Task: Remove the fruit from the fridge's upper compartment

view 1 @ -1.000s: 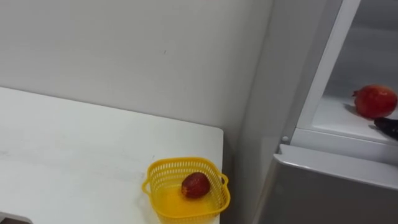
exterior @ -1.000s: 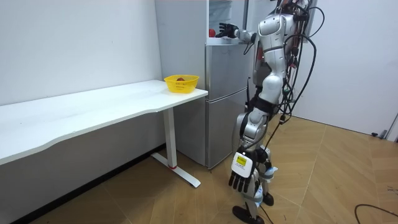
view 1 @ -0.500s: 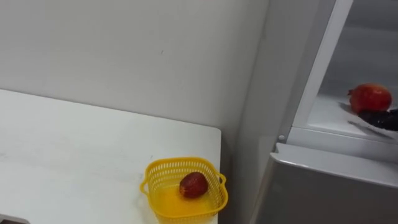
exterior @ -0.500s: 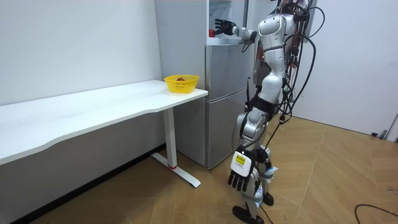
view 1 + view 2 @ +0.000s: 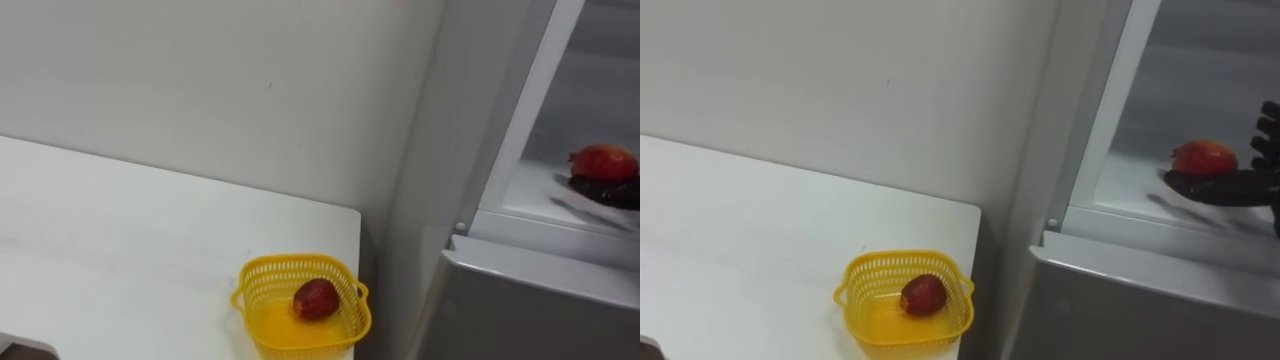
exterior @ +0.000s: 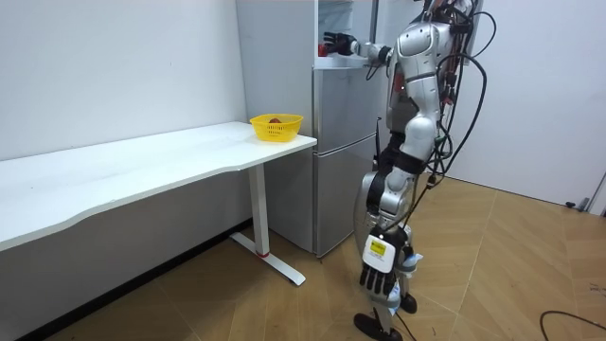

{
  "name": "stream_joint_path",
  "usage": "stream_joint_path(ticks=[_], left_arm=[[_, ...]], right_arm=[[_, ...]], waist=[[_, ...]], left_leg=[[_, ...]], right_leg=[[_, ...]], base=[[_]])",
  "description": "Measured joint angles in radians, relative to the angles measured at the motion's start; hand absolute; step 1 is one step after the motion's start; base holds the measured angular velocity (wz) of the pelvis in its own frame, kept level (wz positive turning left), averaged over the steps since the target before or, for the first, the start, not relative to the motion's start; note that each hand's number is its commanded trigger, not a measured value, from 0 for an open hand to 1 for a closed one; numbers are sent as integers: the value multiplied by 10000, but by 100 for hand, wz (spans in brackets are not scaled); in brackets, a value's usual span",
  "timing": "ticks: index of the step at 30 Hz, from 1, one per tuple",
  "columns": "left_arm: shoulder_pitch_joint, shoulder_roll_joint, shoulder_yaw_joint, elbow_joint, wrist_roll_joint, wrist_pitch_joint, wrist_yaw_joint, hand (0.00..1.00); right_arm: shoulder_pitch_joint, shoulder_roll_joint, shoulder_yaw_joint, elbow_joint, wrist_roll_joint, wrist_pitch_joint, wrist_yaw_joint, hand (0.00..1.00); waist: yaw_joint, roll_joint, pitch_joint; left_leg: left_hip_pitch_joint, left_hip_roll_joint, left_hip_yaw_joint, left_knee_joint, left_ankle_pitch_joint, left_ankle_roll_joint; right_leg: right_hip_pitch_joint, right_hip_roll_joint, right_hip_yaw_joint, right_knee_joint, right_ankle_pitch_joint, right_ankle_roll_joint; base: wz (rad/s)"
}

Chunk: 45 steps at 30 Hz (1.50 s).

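A red round fruit (image 5: 603,161) lies on the white shelf (image 5: 528,190) of the open upper fridge compartment. My right hand (image 5: 1230,186) reaches into that compartment from the right. Its thumb stretches along the shelf just in front of and under the fruit. Its fingers (image 5: 1267,128) stand spread at the picture's right edge, apart from the fruit. The hand is open and does not close on the fruit. In the room view I stand upright before the fridge with the right hand (image 6: 336,44) raised to the top compartment. My left hand (image 6: 378,279) hangs open low by my side.
A yellow basket (image 5: 258,285) holding another red fruit (image 5: 315,298) stands at the corner of the white table (image 5: 120,250), left of the fridge. The grey lower fridge door (image 5: 520,310) is closed below the shelf. A white wall runs behind the table.
My right hand has moved further into the compartment, from beside the shelf edge up to the red fruit. The view has shifted slightly.
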Motion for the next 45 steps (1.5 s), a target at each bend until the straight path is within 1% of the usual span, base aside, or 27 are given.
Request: stream_joint_path(ticks=[2, 4, 7, 14, 17, 19, 22, 23, 24, 25, 29, 31, 39, 45], left_arm=[[4, -1, -2, 37, -3, 12, -39, 0], [27, 14, 3, 38, -7, 15, -89, 0], [36, 36, 0, 9, 2, 11, -139, 0], [170, 101, 0, -19, 3, 5, -135, 0], [180, 191, 2, -19, 3, 6, -125, 0], [180, 271, -17, -20, 3, -1, -110, 0], [180, 310, -23, -18, -1, -4, -96, 0], [180, 313, -24, -18, -1, -3, -87, 0], [180, 315, -28, -18, -1, -3, -65, 0], [180, 314, -40, -18, 2, -3, -43, 0], [187, 314, -44, -16, 4, -3, 8, 0], [191, 316, -43, -16, 4, -3, 45, 0], [198, 316, -50, -16, 3, -2, 92, 0], [214, 325, -273, -28, 0, 4, 217, 0]], right_arm=[[0, 1, 141, 223, -60, 25, -8, 0], [-1, -10, 145, 248, -53, 32, -70, 0], [-10, -29, 144, 356, 13, 3, -143, 0], [-494, -30, 147, 1226, 112, -15, -70, 0], [-569, -30, 147, 1332, 60, -16, 62, 0], [-569, -30, 155, 1331, 36, -62, 120, 0], [-570, -34, 178, 1371, 32, -210, 232, 0], [-570, -38, 184, 1372, 26, -226, 259, 11], [-570, -49, 192, 1373, 14, -255, 320, 88], [-570, -61, 192, 1374, -23, -279, 402, 100], [-573, -102, 305, 1376, -338, -402, 515, 100], [-573, -200, 492, 1379, -421, -439, 518, 100], [-573, -311, 588, 1429, -718, -466, 630, 100], [-574, -342, 630, 1491, -711, -485, 573, 100]], waist=[[32, -22, -5], [178, -22, -4], [266, -5, 7], [308, 12, 14], [300, 28, 17], [304, 61, 24], [295, 112, 32], [295, 120, 32], [294, 135, 35], [294, 153, 40], [307, 196, 51], [311, 205, 50], [318, 209, 49], [331, 208, 49]], left_leg=[[-10, 0, 6, -1, 0, 0], [-16, 12, 6, -1, -1, -2], [-83, 17, -2, 29, -3, -8], [-170, 9, -5, 10, 1, -14], [-183, 12, -13, 19, 7, -24], [-182, 13, -17, 20, 10, -29], [-181, 10, -18, 24, 10, -29], [-181, 11, -18, 23, 10, -29], [-180, 12, -18, 22, 10, -29], [-180, 14, -19, 22, 10, -29], [-184, 17, -17, 20, 11, -31], [-206, 5, -119, 21, 16, -38], [-257, 5, -178, 27, 30, -58], [-259, 5, -183, 37, 32, -61]], right_leg=[[-4, 0, -3, 1, 0, 0], [-17, -3, -106, 3, 0, 0], [-44, -8, -202, 4, 0, 0], [-119, -15, -222, 37, 0, -1], [-123, -15, -256, 36, 1, -1], [-115, -14, -278, 39, 1, -1], [-114, -16, -270, 39, 2, -3], [-114, -16, -270, 39, 2, -2], [-114, -16, -269, 39, 2, -3], [-114, -16, -265, 39, 2, -3], [-121, -15, -264, 38, 2, -3], [-120, -15, -280, 38, 2, -4], [-136, -10, -343, 36, 2, -4], [-121, -9, -389, 37, 2, -4]], base=[[0], [0], [3], [0], [0], [0], [0], [0], [0], [0], [0], [5], [2], [0]])
